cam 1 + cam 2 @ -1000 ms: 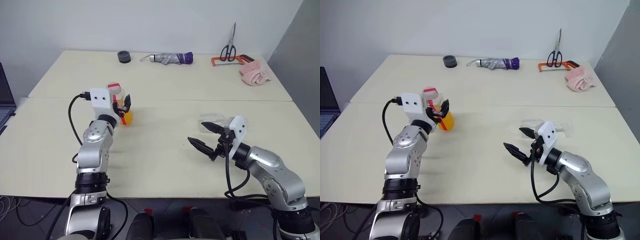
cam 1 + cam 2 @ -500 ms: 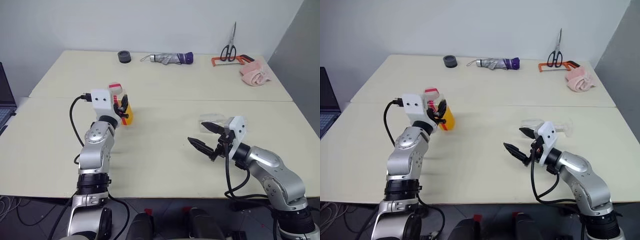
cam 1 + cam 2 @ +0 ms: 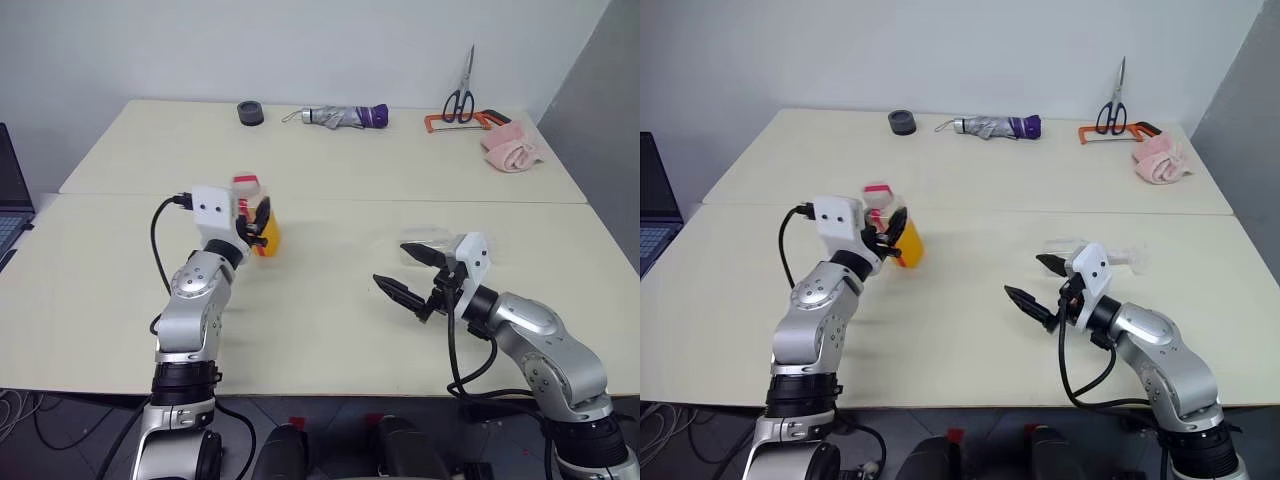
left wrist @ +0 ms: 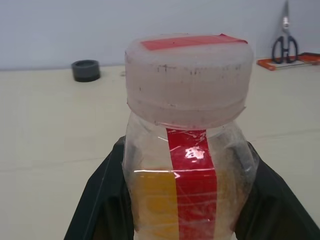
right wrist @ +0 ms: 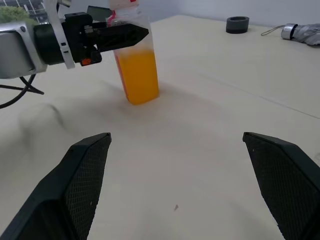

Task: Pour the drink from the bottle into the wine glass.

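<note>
Where clamped: bottle (image 4: 187, 150) between left fingers (image 4: 102, 200)

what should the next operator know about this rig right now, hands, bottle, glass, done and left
Left hand: shut on the bottle, gripping it below the cap, which is on. The drink fills the bottle's lower part.
Right hand: open, holding nothing, hovering low over the table.
Wine glass: just behind the right hand, hard to make out; whether it stands or lies I cannot tell.
Done: bottle grasped.
Left: take the cap off, bring the bottle to the glass, pour.
</note>
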